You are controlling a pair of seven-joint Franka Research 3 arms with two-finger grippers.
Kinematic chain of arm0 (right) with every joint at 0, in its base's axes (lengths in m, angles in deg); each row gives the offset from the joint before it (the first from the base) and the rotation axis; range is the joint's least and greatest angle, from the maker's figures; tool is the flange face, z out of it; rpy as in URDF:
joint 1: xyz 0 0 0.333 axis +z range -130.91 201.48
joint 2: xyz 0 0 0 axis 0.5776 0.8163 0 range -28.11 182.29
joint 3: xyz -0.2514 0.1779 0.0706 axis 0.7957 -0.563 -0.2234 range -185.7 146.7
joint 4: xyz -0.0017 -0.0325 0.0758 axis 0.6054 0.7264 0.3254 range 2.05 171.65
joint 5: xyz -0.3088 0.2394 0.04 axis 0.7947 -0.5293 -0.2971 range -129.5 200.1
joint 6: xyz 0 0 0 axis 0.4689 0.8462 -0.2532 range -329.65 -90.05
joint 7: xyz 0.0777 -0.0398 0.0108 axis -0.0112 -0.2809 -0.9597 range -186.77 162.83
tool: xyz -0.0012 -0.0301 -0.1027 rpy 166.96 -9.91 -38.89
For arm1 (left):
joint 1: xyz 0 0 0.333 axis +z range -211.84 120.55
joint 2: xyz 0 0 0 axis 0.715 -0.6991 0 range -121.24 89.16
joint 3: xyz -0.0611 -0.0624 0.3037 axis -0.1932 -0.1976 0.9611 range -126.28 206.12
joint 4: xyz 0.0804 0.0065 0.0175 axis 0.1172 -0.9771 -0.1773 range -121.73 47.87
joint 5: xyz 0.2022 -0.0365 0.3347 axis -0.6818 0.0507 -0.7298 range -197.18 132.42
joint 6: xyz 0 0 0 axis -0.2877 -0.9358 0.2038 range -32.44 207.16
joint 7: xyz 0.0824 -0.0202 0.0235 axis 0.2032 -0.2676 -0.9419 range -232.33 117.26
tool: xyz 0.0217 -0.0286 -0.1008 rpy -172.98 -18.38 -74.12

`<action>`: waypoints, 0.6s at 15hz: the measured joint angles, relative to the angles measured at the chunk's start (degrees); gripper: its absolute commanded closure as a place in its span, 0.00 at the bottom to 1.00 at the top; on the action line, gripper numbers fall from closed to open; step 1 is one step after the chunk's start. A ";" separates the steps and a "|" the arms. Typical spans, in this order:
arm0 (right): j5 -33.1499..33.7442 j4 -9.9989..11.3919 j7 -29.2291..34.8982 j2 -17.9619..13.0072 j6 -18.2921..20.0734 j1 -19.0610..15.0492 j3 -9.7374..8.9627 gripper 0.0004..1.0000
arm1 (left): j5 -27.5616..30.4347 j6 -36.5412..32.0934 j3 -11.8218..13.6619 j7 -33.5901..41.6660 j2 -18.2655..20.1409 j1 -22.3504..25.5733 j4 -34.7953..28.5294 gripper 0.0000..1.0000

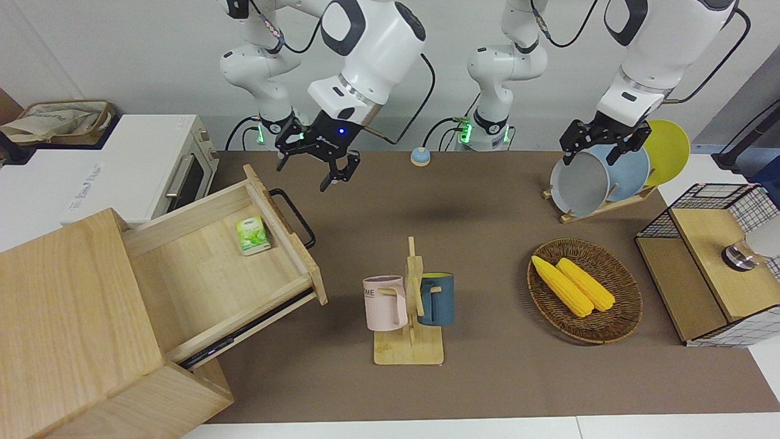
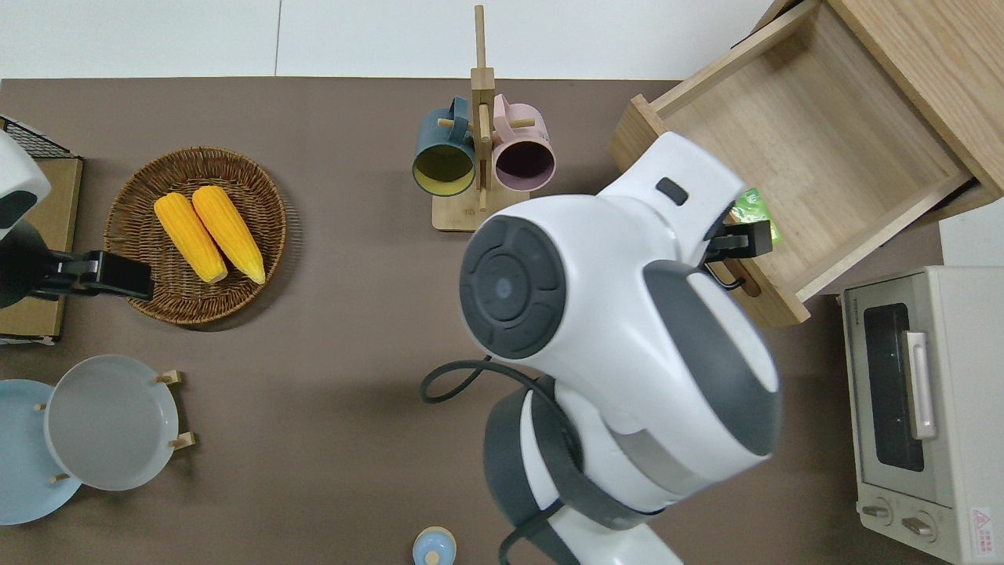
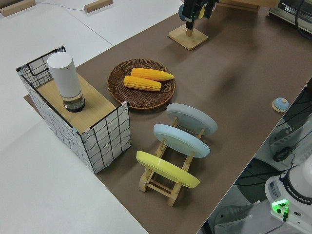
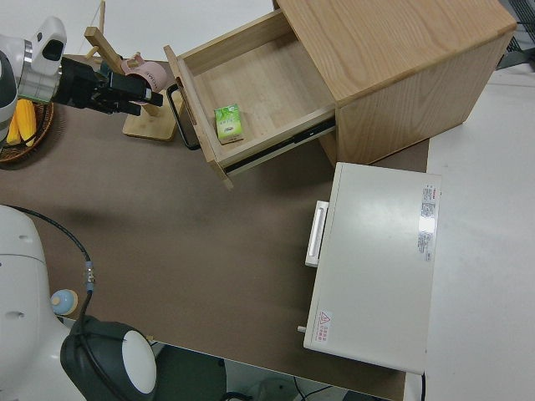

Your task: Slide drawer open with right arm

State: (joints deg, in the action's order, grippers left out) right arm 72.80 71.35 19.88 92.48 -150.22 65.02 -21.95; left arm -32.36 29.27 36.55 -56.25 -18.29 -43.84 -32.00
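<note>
The drawer (image 1: 228, 256) was seen pulled well out of the cabinet (image 1: 73, 317) at the corner of the surface (image 1: 487, 201) toward the right arm's end, farthest from the robots, its handle (image 1: 294, 216) free. The right gripper (image 1: 318, 160) was held raised over the handle end of the drawer, fingers spread and empty. A careless descent could knock the drawer front — or nudge it shut. Only a small green packet (image 1: 252, 235) was held in the drawer; two corn cobs (image 1: 573, 285) lay in the wicker basket (image 1: 621, 323). The left arm was parked.
</note>
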 measured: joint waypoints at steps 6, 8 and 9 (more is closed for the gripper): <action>-12.19 0.00 -4.70 -4.79 -1.86 -8.41 0.17 0.01 | 0.00 0.00 0.00 0.00 0.00 0.00 0.00 0.01; -16.14 0.00 -5.65 -5.81 -1.95 -11.34 0.22 0.01 | 0.00 0.00 0.00 0.00 0.00 0.00 0.00 0.00; -18.32 0.00 -6.61 -6.37 -2.00 -13.02 0.24 0.01 | 0.00 0.00 0.00 0.00 0.00 0.00 0.00 0.01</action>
State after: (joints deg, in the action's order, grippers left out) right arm 54.48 71.35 13.27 86.11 -152.22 52.00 -21.72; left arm -32.36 29.27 36.55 -56.25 -18.29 -43.84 -32.00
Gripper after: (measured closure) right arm 0.013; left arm 0.004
